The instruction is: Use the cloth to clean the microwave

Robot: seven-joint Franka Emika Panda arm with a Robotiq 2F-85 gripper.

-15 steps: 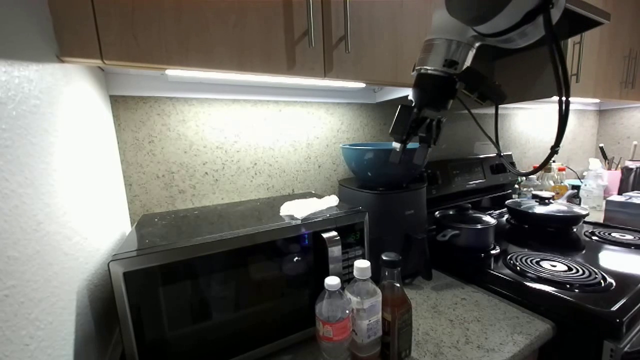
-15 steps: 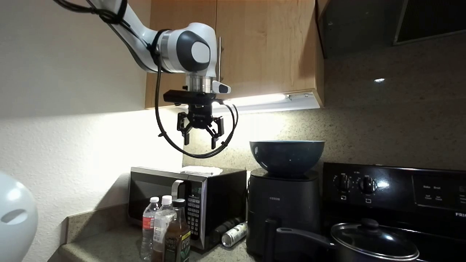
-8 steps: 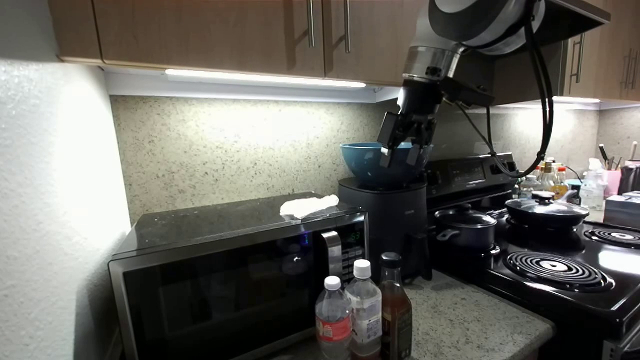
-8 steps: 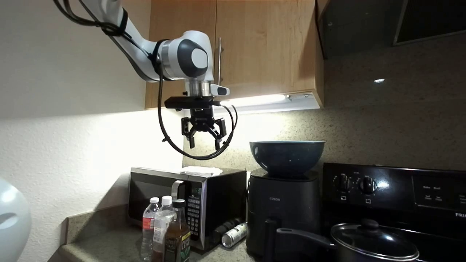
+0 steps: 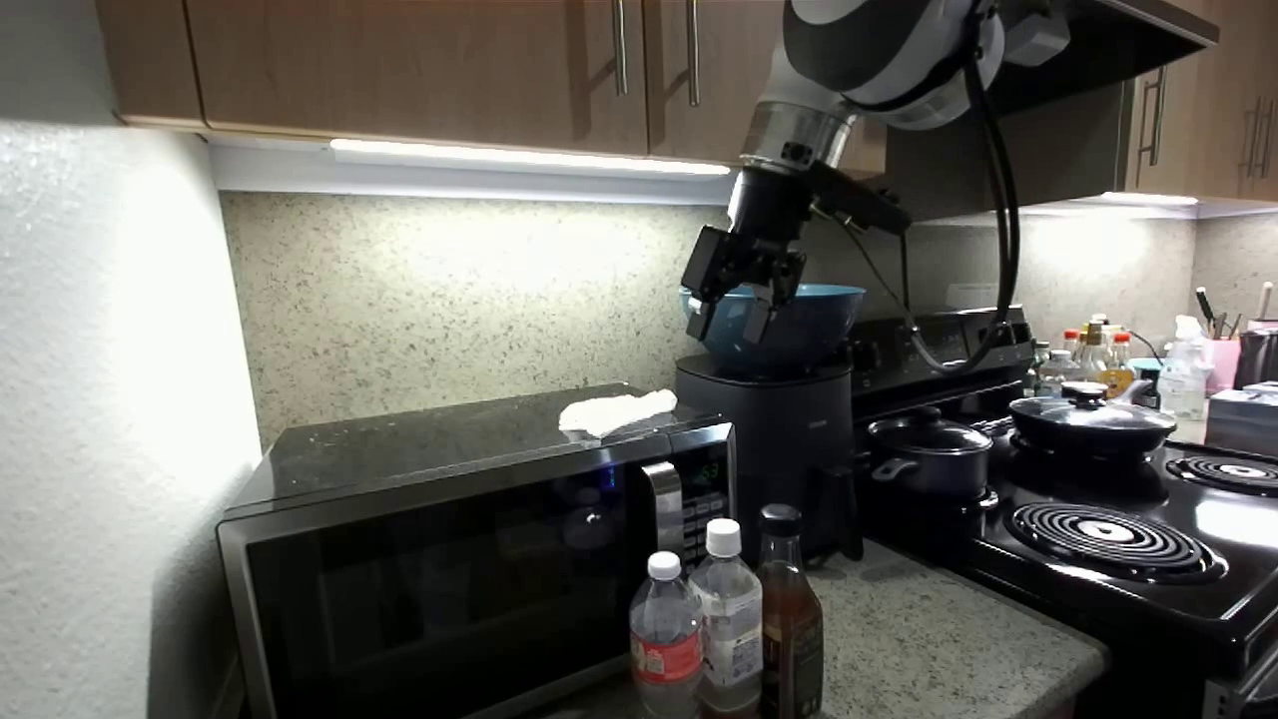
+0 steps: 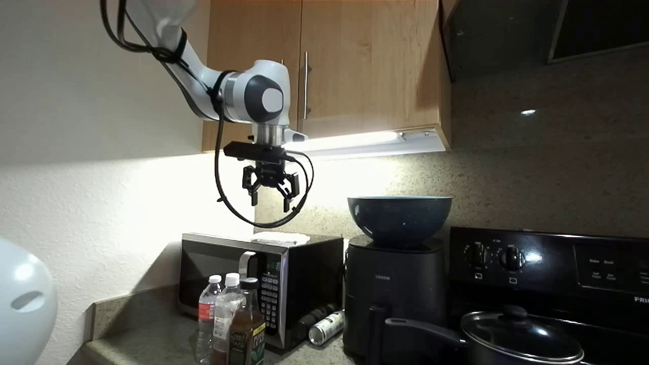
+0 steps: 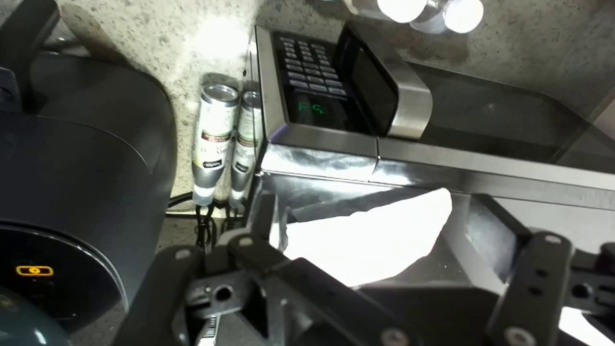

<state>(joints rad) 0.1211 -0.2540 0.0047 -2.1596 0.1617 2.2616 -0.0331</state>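
The white cloth (image 5: 616, 412) lies crumpled on top of the black and silver microwave (image 5: 399, 449), near its right front corner. It also shows in an exterior view (image 6: 280, 238). My gripper (image 5: 728, 323) is open and empty, pointing down, above the level of the microwave top. In an exterior view the gripper (image 6: 271, 202) hangs over the cloth with a gap below the fingertips. In the wrist view the gripper (image 7: 382, 228) has its fingers wide apart, with the cloth (image 7: 370, 235) showing between them, partly hidden by a finger linkage. The microwave door is closed.
A blue bowl (image 5: 799, 330) sits on a black air fryer (image 6: 395, 299) beside the microwave. Several bottles (image 5: 731, 639) stand before the microwave. A can (image 7: 211, 139) lies between microwave and air fryer. Cabinets (image 6: 375, 66) hang above. A lidded pot (image 5: 929, 459) is on the stove.
My gripper has moved left in an exterior view, toward the microwave and cloth, and come down somewhat. It stays open. The cloth and microwave have not moved.
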